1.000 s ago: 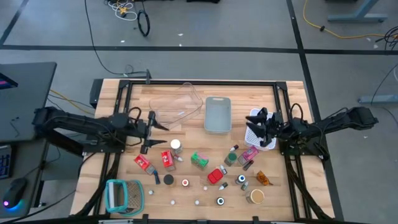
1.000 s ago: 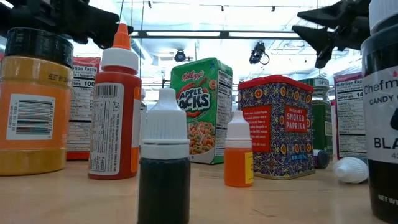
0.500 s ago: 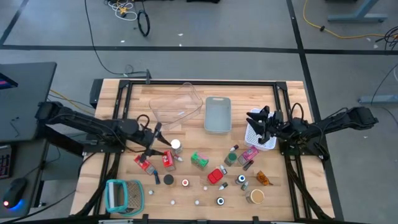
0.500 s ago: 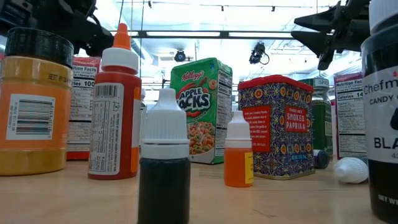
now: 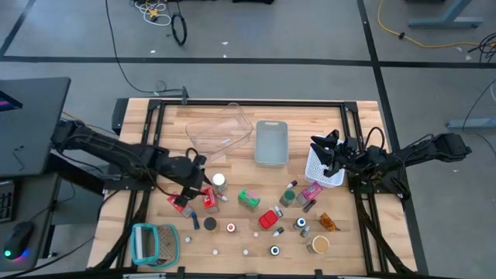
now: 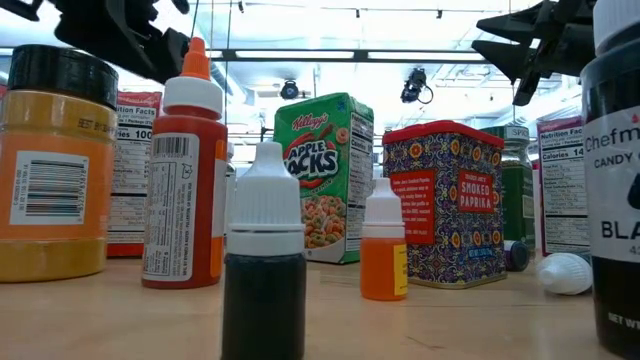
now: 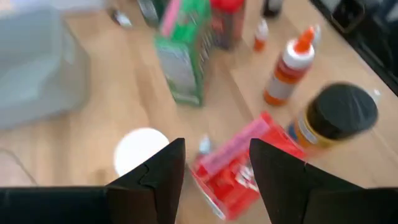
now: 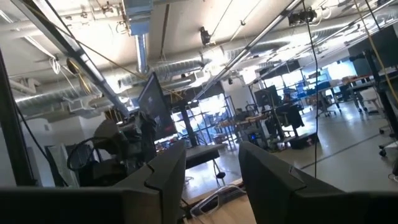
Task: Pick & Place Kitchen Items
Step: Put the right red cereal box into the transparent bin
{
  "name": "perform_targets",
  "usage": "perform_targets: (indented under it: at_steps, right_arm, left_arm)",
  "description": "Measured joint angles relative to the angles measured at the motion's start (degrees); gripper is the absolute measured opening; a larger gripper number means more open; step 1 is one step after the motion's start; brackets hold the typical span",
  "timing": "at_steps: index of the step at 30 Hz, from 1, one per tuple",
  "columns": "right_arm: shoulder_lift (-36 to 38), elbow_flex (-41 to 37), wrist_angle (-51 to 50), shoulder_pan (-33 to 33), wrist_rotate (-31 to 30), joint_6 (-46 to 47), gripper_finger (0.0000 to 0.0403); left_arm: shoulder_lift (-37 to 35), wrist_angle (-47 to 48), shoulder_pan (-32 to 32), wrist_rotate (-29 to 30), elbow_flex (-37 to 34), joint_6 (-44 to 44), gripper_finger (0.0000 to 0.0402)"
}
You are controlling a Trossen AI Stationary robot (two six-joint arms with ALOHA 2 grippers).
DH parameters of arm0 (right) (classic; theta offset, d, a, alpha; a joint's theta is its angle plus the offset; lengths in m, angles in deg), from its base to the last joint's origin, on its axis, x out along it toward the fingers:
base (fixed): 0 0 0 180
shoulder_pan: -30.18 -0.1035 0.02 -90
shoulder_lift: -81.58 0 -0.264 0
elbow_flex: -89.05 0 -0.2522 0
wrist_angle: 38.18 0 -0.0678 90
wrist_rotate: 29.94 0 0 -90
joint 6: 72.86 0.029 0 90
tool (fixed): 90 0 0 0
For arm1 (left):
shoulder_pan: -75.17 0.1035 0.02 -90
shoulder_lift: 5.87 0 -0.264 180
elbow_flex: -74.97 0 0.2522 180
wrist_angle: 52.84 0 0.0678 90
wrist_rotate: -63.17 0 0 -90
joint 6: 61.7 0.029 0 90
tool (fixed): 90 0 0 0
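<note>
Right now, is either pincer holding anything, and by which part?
Nothing is held. The left pincer hangs open above a red packet, not touching it. The right pincer is open and empty, raised over the white bin.

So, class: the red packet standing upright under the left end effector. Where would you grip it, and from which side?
Probably from straight above, across its narrow width. The red packet stands upright on the table, so its broad sides offer opposing faces. The left end effector already hangs over it with its fingers apart either side. The white-capped jar stands close, so keep clear of it.
</note>
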Motion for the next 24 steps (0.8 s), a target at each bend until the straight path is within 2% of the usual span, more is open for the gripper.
perform_targets:
  at_steps: [4,10,16,19,24]
  right_arm:
    - [0.0,0.0,0.0,0.0,0.0,1.2,0.0160]
    - [0.0,0.0,-0.2,0.0,0.0,1.8,0.0160]
    - [0.0,0.0,-0.4,0.0,0.0,1.8,0.0160]
    - [0.0,0.0,-0.4,0.0,0.0,1.9,0.0160]
    - [0.0,0.0,-0.4,0.0,0.0,1.7,0.0160]
  left_arm:
    - [4.9,1.0,0.0,-4.4,2.1,2.1,0.0186]
    - [11.0,0.0,0.2,-2.9,4.0,6.4,0.0182]
    - [13.5,1.5,1.4,-6.8,4.2,6.7,0.0176]
    - [13.6,2.6,1.7,-7.7,4.2,6.7,0.0152]
    - [13.4,3.0,1.8,-7.7,4.1,7.0,0.0079]
